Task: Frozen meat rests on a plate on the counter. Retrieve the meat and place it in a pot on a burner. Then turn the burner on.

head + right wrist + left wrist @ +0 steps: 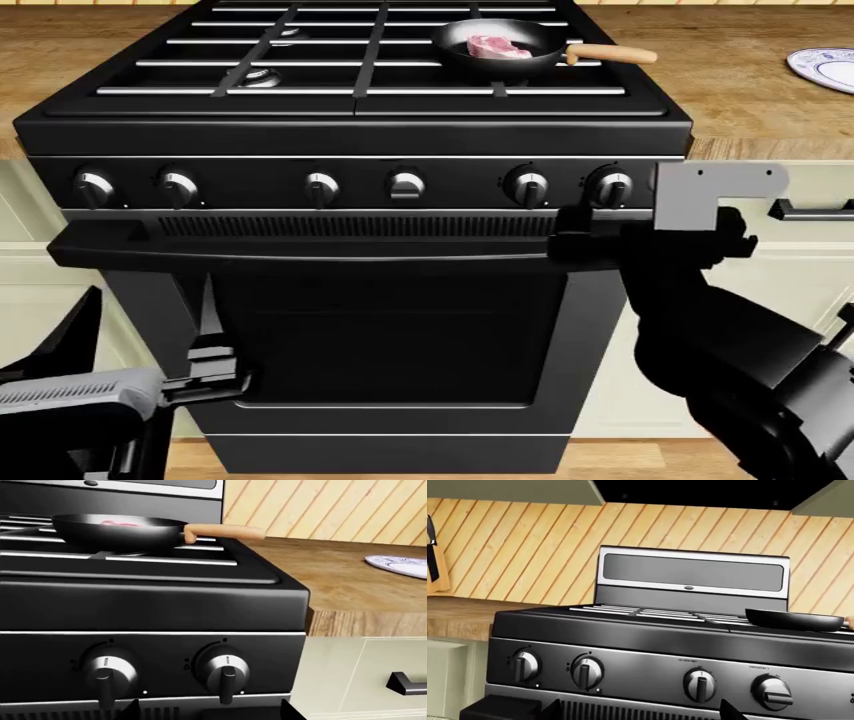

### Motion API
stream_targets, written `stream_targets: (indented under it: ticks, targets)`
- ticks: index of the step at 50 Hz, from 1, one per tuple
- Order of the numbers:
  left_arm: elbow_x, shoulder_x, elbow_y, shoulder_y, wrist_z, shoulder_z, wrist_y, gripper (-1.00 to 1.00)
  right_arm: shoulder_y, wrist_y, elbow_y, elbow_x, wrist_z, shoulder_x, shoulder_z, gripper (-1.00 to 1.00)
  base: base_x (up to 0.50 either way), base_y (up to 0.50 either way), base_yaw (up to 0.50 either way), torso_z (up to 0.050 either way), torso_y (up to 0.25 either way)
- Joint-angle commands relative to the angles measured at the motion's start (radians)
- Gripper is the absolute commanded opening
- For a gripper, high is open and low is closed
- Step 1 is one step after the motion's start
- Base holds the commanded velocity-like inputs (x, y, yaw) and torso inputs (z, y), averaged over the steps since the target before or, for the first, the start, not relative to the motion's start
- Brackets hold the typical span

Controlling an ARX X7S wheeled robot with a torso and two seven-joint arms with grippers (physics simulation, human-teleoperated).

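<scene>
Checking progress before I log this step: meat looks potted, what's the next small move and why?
Probably ease the right gripper forward onto one of the two rightmost knobs. The meat already lies in the pot on the stove's front-right burner, the plate is bare, and that gripper hangs just in front of those knobs. Which knob feeds that burner isn't readable.

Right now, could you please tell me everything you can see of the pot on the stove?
The pot is a small, shallow black frying pan with a light wooden stick handle pointing toward the counter. It sits upright on the black grate bars at the stove's front right. The pink meat lies inside it. Nothing else touches it.
</scene>
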Motion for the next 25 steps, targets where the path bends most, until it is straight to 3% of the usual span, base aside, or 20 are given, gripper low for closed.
stream_targets:
  ticks: [1, 25]
  targets:
    - [-0.01, -0.001, -0.002, 0.006, -0.001, -0.006, 0.006, 1.0, 0.041, 0.005, 0.061, -0.028, -0.026, -0.018, -0.021, 1.0, 0.0, 0.0, 0.0, 0.0, 0.0]
    - [-0.015, 0.001, -0.018, -0.002, -0.005, -0.005, 0.007, 1.0, 0.107, -0.019, 0.277, -0.078, -0.127, -0.071, -0.057, 1.0, 0.0, 0.0, 0.0, 0.0, 0.0]
